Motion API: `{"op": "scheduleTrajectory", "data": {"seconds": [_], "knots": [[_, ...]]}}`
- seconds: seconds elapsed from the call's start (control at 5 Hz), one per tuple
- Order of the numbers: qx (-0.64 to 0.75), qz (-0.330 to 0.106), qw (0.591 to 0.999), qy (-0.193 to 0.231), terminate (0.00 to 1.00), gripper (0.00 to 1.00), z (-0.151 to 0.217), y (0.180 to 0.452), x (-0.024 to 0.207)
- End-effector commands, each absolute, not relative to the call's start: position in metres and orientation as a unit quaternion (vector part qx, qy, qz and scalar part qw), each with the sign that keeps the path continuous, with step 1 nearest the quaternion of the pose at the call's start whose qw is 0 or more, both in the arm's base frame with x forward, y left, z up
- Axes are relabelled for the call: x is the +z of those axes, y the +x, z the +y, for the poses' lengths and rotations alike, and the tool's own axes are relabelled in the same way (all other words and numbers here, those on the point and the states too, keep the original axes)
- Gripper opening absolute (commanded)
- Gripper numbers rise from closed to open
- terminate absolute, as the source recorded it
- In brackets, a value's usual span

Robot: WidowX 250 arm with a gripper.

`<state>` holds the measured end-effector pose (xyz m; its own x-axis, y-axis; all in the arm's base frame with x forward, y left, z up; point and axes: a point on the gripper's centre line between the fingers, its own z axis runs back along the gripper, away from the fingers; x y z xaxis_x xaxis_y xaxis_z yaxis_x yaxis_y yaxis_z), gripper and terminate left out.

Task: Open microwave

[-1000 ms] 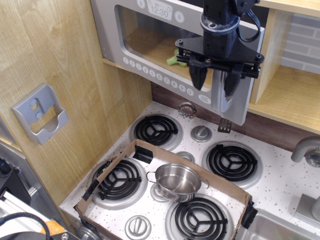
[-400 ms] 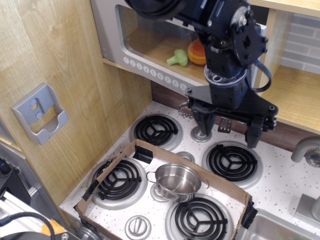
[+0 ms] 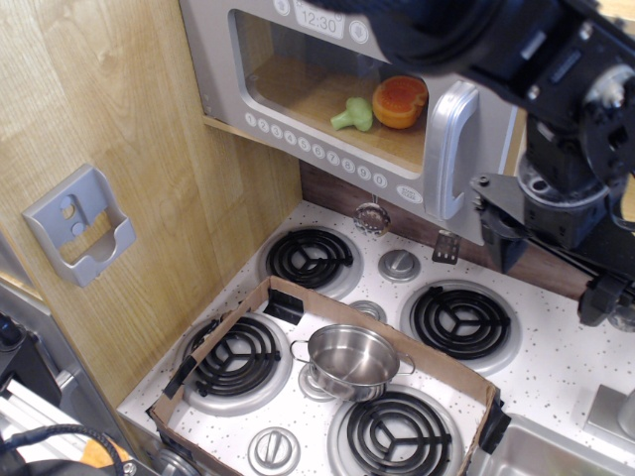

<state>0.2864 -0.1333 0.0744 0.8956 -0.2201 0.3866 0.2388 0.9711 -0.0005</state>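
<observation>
The grey microwave point(image 3: 223, 59) hangs at the top, above the stove. Its clear window door stands across the front, and I cannot tell whether it is ajar. The silver vertical handle point(image 3: 448, 149) is on the door's right side, with the white number buttons point(image 3: 316, 151) along the bottom and the clock display point(image 3: 317, 18) on top. My gripper point(image 3: 549, 270) is open and empty, to the right of and below the handle, apart from it. Its fingers point(image 3: 499, 241) point down over the back right of the stove.
A green toy point(image 3: 351, 115) and an orange toy point(image 3: 399, 101) sit inside the microwave. A steel pot point(image 3: 352, 359) stands within a cardboard frame point(image 3: 238, 322) on the stovetop. There is a grey wall holder point(image 3: 81, 226) at left and a tap point(image 3: 615, 293) at right.
My gripper was up at the handle, then dropped below the microwave and swung right. The handle is now uncovered. The door looks as it did.
</observation>
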Motion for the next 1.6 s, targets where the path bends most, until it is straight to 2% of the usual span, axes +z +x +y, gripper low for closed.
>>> {"op": "scheduleTrajectory", "data": {"seconds": [0.0, 0.2, 0.4, 0.6, 1.0, 1.2, 1.4], "knots": [[-0.114, -0.178, 0.976, -0.046, 0.00, 1.00, -0.164, 0.327, 0.085], [-0.163, -0.169, 0.971, -0.048, 0.00, 1.00, -0.165, 0.351, 0.092], [-0.195, -0.177, 0.965, -0.023, 0.00, 1.00, -0.170, 0.363, 0.099], [-0.205, -0.175, 0.963, -0.023, 0.00, 1.00, -0.154, 0.371, 0.097], [-0.238, -0.163, 0.957, 0.019, 0.00, 1.00, -0.113, 0.386, 0.103], [-0.221, -0.146, 0.964, 0.036, 0.00, 1.00, -0.095, 0.385, 0.106], [-0.177, -0.142, 0.973, 0.034, 0.00, 1.00, -0.076, 0.369, 0.101]]}}
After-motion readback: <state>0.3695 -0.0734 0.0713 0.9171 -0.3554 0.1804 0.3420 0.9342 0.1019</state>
